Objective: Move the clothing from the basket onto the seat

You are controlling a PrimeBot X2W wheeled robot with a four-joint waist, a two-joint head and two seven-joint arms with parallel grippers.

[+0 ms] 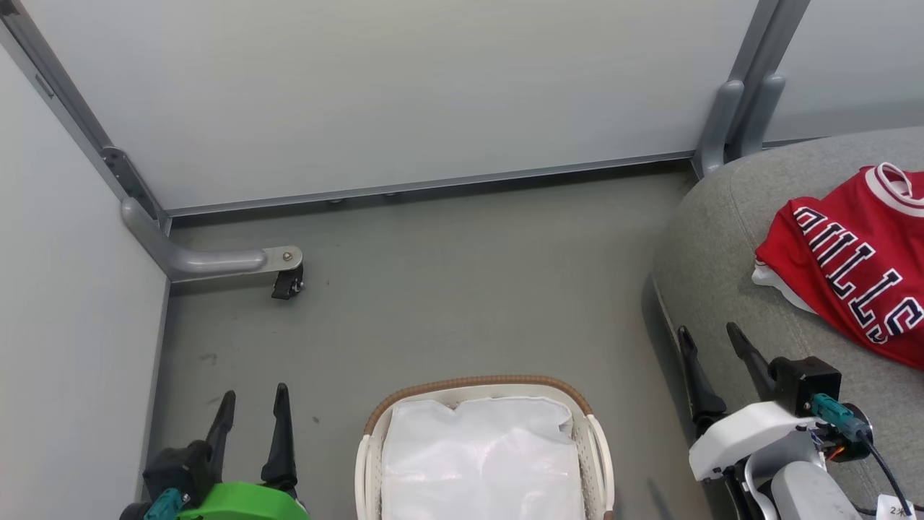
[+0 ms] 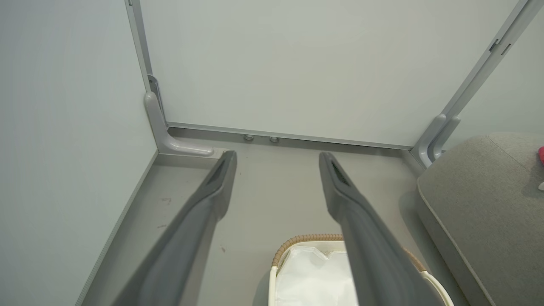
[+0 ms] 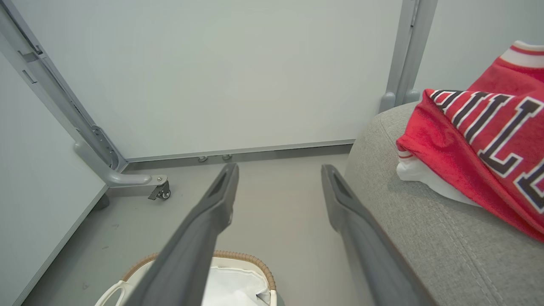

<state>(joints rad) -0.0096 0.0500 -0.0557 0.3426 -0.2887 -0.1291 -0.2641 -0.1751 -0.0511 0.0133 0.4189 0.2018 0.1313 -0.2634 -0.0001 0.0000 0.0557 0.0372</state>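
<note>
The red jersey [image 1: 852, 274] with black white-edged letters lies on the grey seat [image 1: 711, 267] at the right; the right wrist view has the jersey [image 3: 484, 136] spread on the seat [image 3: 425, 238]. The white basket [image 1: 480, 386] with its tan rim stands on the floor at bottom centre, showing just its white liner inside. My left gripper [image 1: 249, 404] hangs open at the lower left, beside the basket [image 2: 306, 240]. My right gripper [image 1: 711, 343] is open at the seat's left edge, nothing between its fingers. A sliver of red clothing [image 2: 541, 155] peeks in at the left wrist view's right edge.
Pale partition walls [image 1: 404, 94] close off the back and left. A grey bracket foot with a small black caster [image 1: 287, 282] juts onto the floor at the back left. Two grey posts [image 1: 736, 115] stand behind the seat. Grey floor [image 1: 462, 289] lies between basket and wall.
</note>
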